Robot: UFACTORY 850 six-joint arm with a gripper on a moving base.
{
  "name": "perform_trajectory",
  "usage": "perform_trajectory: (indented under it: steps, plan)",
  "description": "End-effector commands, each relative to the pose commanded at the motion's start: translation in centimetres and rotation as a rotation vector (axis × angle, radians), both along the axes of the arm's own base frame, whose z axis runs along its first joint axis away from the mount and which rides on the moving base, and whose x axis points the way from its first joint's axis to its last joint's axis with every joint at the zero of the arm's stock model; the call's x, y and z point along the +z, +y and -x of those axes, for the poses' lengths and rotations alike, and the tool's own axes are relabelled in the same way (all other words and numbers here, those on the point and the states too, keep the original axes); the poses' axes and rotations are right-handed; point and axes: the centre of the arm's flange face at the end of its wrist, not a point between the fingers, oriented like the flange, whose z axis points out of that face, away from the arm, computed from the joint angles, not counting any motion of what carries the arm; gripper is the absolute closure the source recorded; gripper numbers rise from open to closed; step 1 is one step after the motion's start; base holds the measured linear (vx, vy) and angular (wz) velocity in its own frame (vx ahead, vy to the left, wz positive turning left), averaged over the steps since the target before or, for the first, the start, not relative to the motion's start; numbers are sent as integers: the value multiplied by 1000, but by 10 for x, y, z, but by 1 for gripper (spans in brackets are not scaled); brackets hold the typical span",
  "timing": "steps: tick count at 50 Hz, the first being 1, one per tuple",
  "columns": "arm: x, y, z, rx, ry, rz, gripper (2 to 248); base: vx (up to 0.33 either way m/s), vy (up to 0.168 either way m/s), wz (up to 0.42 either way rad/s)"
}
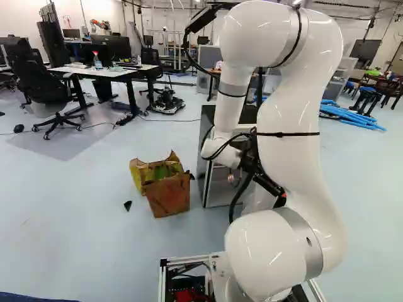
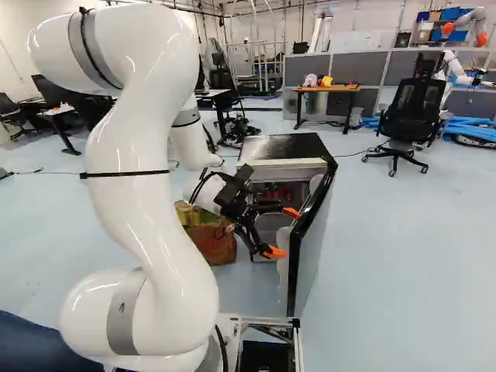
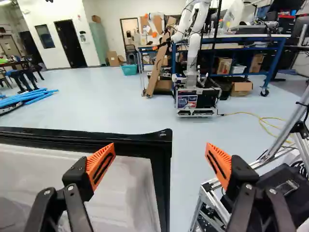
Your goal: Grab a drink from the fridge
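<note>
Black claw (image 3: 160,154) is spread wide at the loose edge of the door (image 3: 130,193). Push softly from inside for room, then turn to the red things (image 2: 271,194), maybe drinks, in the fridge (image 2: 287,146).

Light is bright; in the right base view, glare streaks the arm (image 2: 147,221) and, at its two o'clock, the fridge top (image 2: 287,146).

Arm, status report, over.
Gripper open, empty. Fridge door open, its edge showing between the fingers; might snag. No drink I can make out.
</note>
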Motion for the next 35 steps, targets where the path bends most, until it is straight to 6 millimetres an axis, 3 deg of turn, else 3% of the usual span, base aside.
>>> perform_trajectory:
  steps: [35]
  plan:
    - [10, -71, -36, -234, -116, -20, 3, 0, 0, 0]
